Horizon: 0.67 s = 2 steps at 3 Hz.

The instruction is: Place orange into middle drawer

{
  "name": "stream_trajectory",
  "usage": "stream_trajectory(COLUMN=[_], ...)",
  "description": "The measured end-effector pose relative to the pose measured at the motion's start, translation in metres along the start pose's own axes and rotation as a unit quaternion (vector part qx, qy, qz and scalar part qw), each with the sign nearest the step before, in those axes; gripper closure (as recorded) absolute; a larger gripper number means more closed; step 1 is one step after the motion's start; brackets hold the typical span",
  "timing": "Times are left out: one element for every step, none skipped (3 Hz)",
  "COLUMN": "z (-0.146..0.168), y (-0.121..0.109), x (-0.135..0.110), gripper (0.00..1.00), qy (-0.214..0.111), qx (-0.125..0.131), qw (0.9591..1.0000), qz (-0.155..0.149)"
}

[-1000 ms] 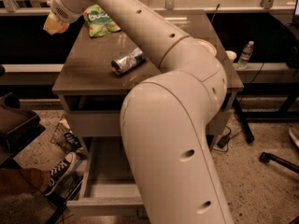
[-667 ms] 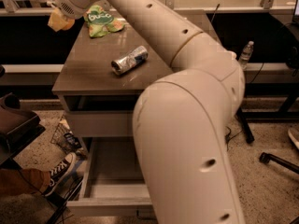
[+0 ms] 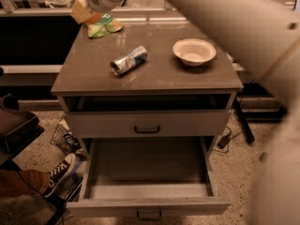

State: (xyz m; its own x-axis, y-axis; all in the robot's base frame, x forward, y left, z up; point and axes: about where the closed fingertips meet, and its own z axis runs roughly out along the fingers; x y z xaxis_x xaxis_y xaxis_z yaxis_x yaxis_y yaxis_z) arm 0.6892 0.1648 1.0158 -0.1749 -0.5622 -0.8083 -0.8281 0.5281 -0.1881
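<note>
Pincer (image 3: 83,12) above the surface's (image 3: 159,78) far-left corner
Gripper is shut; middle drawer (image 3: 145,168) stands pulled open.

Middle drawer (image 3: 145,206): pulled out at cabinet foot, open from above, tray floor bare. Desk (image 3: 154,81): can (image 3: 128,60) lying centre-left, white bowl (image 3: 194,51) right rear, green bag (image 3: 105,25) rear left; bare strip along front edge. Gripper (image 3: 80,12): over rear left corner, just beside bag. Arm (image 3: 243,27): crossing right side of view.

Pale arm (image 3: 243,36) stretches from lower right across to upper left. Its claw (image 3: 81,11) hangs at top left, angled downward.
</note>
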Motion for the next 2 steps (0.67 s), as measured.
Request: stream_trajectory(z=[-0.056, -0.101], y=[0.02, 0.065], x=[0.015, 0.023], gripper=[1.0, 1.0], qy=[-0.042, -0.091], qx=[0.015, 0.015], qw=[0.9975, 0.9909], qz=[0.055, 0.098])
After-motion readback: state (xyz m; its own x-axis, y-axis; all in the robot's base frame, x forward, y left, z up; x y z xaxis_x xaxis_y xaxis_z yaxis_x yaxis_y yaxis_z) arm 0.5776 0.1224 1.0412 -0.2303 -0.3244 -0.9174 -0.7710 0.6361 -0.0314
